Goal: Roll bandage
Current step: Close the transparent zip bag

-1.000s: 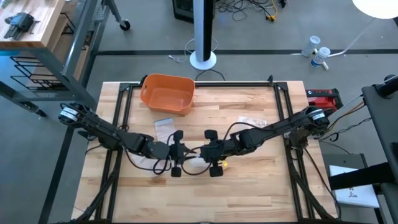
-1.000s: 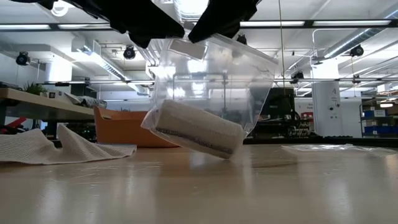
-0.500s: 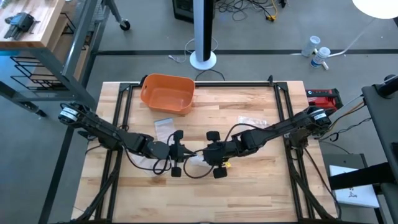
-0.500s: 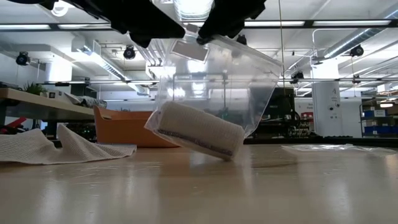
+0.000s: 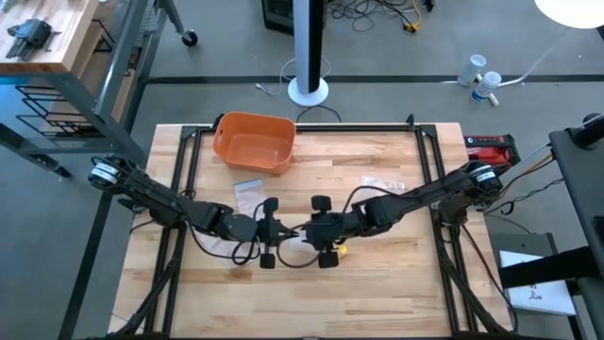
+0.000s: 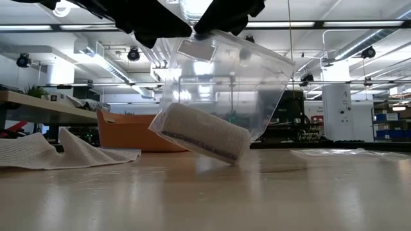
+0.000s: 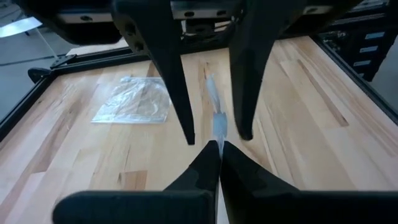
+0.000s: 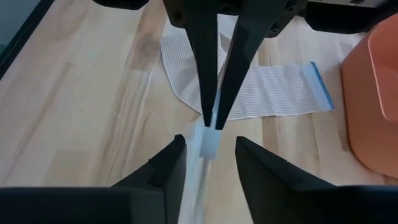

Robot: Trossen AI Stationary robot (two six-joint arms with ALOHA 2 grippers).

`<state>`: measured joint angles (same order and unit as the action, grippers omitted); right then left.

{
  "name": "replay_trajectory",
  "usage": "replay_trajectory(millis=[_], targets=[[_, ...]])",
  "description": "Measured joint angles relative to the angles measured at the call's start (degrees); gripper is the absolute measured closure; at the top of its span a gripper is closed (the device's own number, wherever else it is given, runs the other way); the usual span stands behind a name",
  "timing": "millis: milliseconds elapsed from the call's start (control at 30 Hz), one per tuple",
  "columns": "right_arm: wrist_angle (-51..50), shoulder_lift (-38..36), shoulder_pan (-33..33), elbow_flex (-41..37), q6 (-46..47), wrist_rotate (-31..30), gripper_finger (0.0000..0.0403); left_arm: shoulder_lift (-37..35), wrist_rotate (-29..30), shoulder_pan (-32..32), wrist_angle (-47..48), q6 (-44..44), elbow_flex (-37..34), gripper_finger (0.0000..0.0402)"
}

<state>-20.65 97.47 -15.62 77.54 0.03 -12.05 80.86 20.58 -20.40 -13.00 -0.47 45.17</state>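
Hanging inside a clear plastic bag [image 6: 221, 83], the rolled bandage [image 6: 202, 133] sits tilted, its lower end just touching or nearly touching the surface [image 6: 205, 192] near the middle; I can't tell which. Only the left arm pinches the bag's top edge. The left tool [image 7: 214, 146] has its fingers pressed together on the thin plastic edge, and it meets the right arm's tool head-on. The right tool [image 8: 208, 146] stands narrowly apart with the same plastic edge between its fingers, not gripping it. My guess is the bag is held up by its mouth so the roll settles to the bottom and the opening stays on top, either for sealing or for pulling it apart.

From above, the two tools meet just left of centre, a little toward the near side of the surface. An unrolled strip of bandage [image 8: 273, 90] lies flat to the left, beside the left arm, with its blue end pointing toward the orange bin [image 5: 253, 142] at the far edge. Another crumpled clear bag [image 7: 134, 102] lies on the right half, well apart from the held one. The near half of the surface offers the most room for lowering the bag, and all four edges are well clear of the tools.
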Motion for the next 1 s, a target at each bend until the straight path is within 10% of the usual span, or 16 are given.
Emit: replay_trajectory(millis=[367, 1000], targets=[[0.1, 0.4, 0.0, 0.0, -0.3, 0.0, 0.0388, 0.0, -0.1, 0.0, 0.0, 0.7, 0.0, 0.0401], [-6.2, -1.4, 0.0, 0.0, 0.9, 0.0, 0.0388, -1.3, -0.6, 0.0, 1.0, 0.8, 0.0, 0.0395]])
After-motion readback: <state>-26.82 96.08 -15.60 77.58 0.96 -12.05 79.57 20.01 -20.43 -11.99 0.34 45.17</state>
